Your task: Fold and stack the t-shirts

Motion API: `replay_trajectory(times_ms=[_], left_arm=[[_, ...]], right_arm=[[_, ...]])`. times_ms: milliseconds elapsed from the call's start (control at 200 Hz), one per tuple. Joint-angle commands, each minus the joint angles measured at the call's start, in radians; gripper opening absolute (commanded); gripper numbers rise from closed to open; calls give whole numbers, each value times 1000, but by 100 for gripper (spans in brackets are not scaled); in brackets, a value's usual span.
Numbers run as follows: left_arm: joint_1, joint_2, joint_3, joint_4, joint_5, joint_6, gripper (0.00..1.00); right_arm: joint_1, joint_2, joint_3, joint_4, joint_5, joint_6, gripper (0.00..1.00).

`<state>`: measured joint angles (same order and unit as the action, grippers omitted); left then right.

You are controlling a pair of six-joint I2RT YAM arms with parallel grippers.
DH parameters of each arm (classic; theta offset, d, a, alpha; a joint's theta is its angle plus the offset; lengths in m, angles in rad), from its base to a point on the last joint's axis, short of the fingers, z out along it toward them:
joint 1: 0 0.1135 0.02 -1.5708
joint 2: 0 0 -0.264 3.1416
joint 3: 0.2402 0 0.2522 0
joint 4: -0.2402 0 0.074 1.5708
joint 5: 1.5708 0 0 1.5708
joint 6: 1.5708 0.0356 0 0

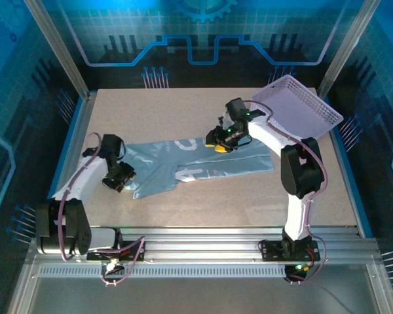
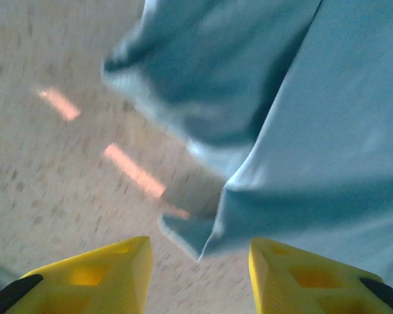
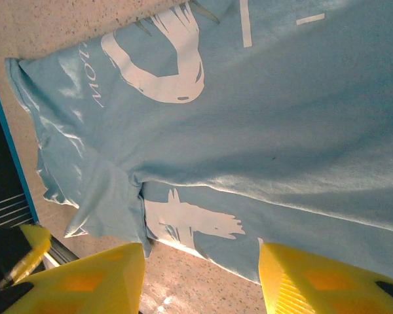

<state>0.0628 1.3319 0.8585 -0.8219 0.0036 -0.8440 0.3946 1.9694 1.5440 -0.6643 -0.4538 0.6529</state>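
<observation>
One pale blue t-shirt (image 1: 203, 160) with white print lies spread and partly folded across the middle of the table. My left gripper (image 1: 118, 176) sits low at the shirt's left end. In the left wrist view its yellow fingers (image 2: 111, 271) stand apart over bare table, and a corner of the t-shirt (image 2: 314, 131) lies just ahead, untouched. My left gripper (image 2: 200, 252) is open and empty. My right gripper (image 1: 219, 139) hovers over the shirt's upper middle. In the right wrist view my right gripper (image 3: 202, 255) is open above the t-shirt (image 3: 262, 118), with the shirt's folded edge and white lettering below it.
A lavender lattice basket (image 1: 301, 108) sits tilted at the back right corner of the table. Bare speckled tabletop (image 1: 203, 216) lies in front of the shirt. Metal frame posts stand at the back corners, and a rail (image 1: 203, 245) runs along the near edge.
</observation>
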Motion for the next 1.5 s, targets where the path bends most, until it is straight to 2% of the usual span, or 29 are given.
replay_trajectory(times_ms=[0, 90, 310, 455, 940, 1065, 1276, 1366, 1496], left_arm=[[57, 93, 49, 219, 119, 127, 45], [90, 194, 95, 260, 196, 179, 44], [101, 301, 137, 216, 177, 259, 39], [100, 264, 106, 175, 104, 255, 38], [98, 281, 62, 204, 130, 253, 36], [87, 271, 71, 156, 117, 258, 36], [81, 259, 53, 143, 88, 252, 42], [81, 268, 61, 163, 94, 240, 40], [81, 274, 82, 190, 102, 229, 31]], right_arm=[[19, -15, -5, -9, -23, -19, 51], [19, -16, -4, -11, -28, -24, 51], [19, -29, -11, -1, -39, -24, 51], [19, -26, -16, 2, -40, -19, 51], [20, 8, 30, -8, -41, -13, 51], [21, 7, 28, -12, -42, -13, 51], [23, 14, 21, -2, -45, -3, 51], [24, 17, 29, -4, -44, -4, 51], [24, 18, 36, -10, -43, -6, 51]])
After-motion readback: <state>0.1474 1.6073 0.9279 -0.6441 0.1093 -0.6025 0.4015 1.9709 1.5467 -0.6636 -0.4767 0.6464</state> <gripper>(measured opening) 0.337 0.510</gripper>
